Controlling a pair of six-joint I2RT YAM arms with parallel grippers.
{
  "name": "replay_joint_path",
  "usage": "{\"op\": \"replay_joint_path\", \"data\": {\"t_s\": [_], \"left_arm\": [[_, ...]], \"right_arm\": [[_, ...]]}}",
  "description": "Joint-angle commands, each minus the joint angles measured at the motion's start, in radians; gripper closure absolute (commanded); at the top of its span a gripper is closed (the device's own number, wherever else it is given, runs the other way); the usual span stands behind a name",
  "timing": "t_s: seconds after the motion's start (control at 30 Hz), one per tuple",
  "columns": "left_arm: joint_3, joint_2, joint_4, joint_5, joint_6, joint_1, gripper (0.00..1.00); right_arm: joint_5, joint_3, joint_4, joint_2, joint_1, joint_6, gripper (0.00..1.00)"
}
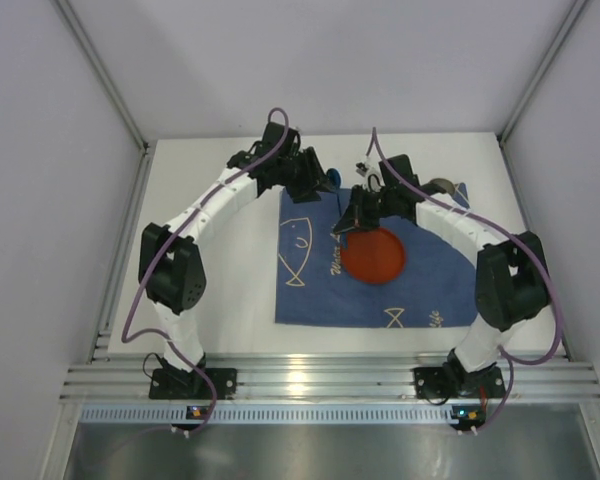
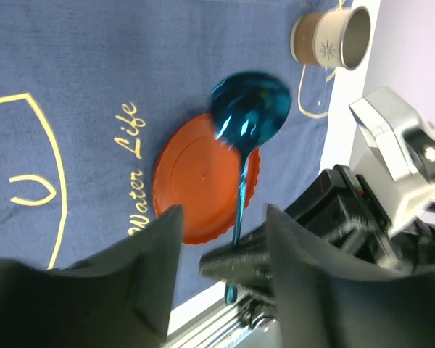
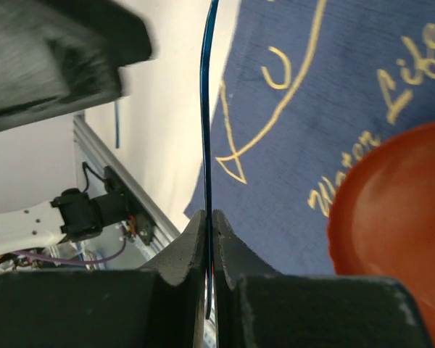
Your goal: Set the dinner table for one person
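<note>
From above, the white table (image 1: 230, 280) is filling the middle of the frame, its ridged rail (image 1: 320, 378) running along the bottom. A dark blue placemat (image 1: 320, 290) is lying right of centre, and an orange plate (image 1: 373, 255) is sitting on it. The left arm (image 1: 195, 215) and right arm (image 1: 480, 235) are curving in toward the upper middle. The left jaws are hanging by the mat's upper left corner, with a bit of the blue spoon (image 1: 332, 178) showing beside them. The right jaws are hovering at the plate's upper left rim. I cannot tell either pair's state from here. A mug (image 1: 442, 187) is standing at the mat's upper right corner.

In the left wrist view, the left jaws are standing spread, one finger (image 2: 152, 283) at lower left. The spoon (image 2: 250, 109) is passing between them without touching, its bowl in the upper middle. The plate (image 2: 188, 181), mat (image 2: 80, 65) and mug (image 2: 333, 36) are lying beyond it. A strip of table (image 2: 338, 138) is showing at the right.

In the right wrist view, the right jaws are pinching the spoon's handle (image 3: 205, 130), with the fingers (image 3: 181, 254) pressed against it. The handle is rising edge-on up the frame. Mat (image 3: 290, 167) and plate (image 3: 399, 232) are lying on the right, and table (image 3: 167, 123) and rail (image 3: 123, 188) on the left.
</note>
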Motion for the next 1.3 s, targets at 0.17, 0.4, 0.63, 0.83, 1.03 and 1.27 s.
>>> {"op": "replay_joint_path", "data": {"t_s": [0.17,0.4,0.63,0.83,1.03,1.27], "left_arm": [[-0.160,-0.223,-0.094,-0.157,0.103,0.068,0.18],[-0.416,-0.375,-0.174,-0.223,0.158,0.316,0.15],[-0.541,-0.461,-0.234,-0.263,0.263,0.482,0.16],[-0.571,-0.471,-0.225,-0.238,0.266,0.542,0.18],[-0.570,-0.451,-0.234,-0.268,0.272,0.557,0.19],[-0.573,-0.431,-0.287,-0.297,0.293,0.638,0.18]], "right_arm": [[0.089,-0.131,-0.143,-0.127,-0.176,-0.108,1.00],[0.173,-0.228,-0.260,-0.207,-0.311,-0.208,1.00],[0.278,-0.257,-0.378,-0.219,-0.360,-0.244,1.00],[0.443,-0.294,-0.434,-0.216,-0.367,-0.267,1.00],[0.586,-0.225,-0.496,-0.119,-0.376,-0.274,1.00],[0.615,-0.200,-0.507,-0.033,-0.399,-0.274,0.90]]}}
